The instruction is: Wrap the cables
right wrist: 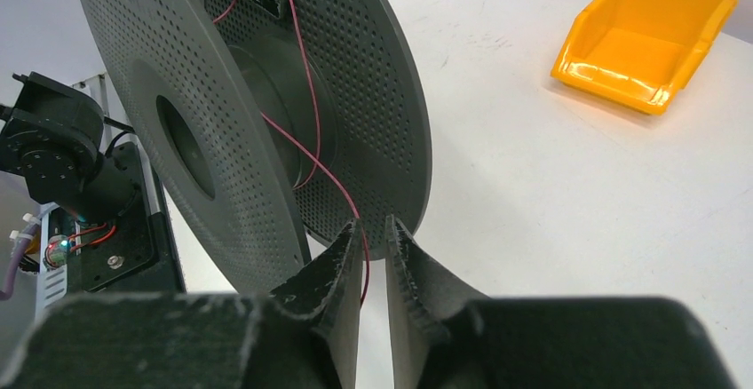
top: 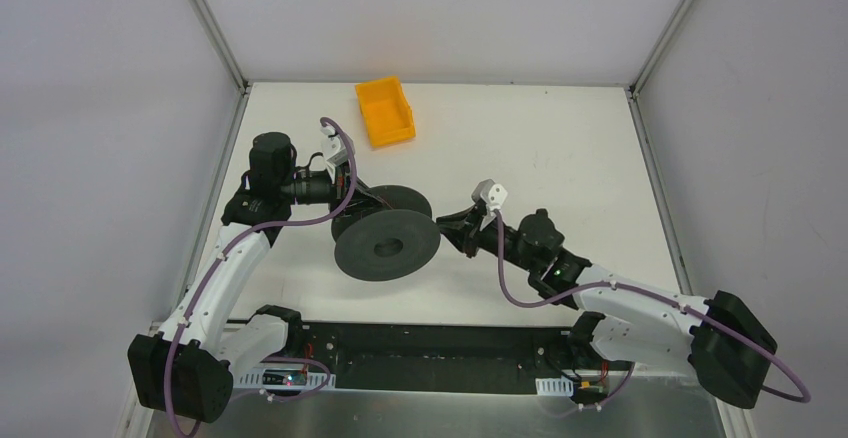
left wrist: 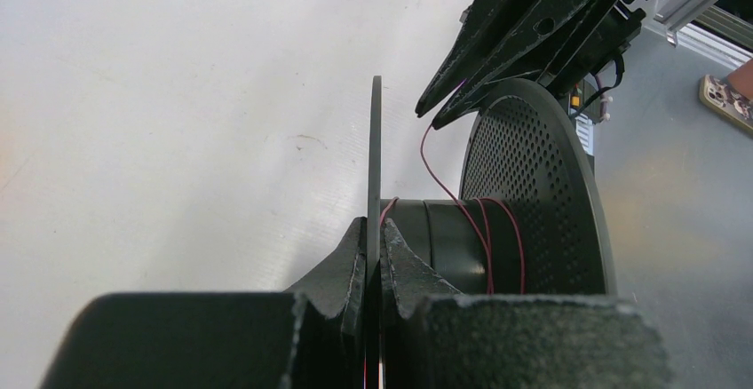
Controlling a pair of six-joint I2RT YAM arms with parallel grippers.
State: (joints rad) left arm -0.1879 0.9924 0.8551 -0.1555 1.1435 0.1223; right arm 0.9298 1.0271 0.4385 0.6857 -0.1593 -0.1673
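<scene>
Left claw (left wrist: 373,229) clamps the spool flange (left wrist: 376,140): hold that steady! Right claw (right wrist: 373,225) stands barely parted, cable (left wrist: 422,151) threaded loose between; feed it taut, turns side by side.

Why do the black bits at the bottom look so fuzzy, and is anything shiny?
Left wrist view: the left fingers sit too near the lens and blur, while the spool looks sharp. Right wrist view: the right fingers blur too; the orange bin has white glare.
</scene>
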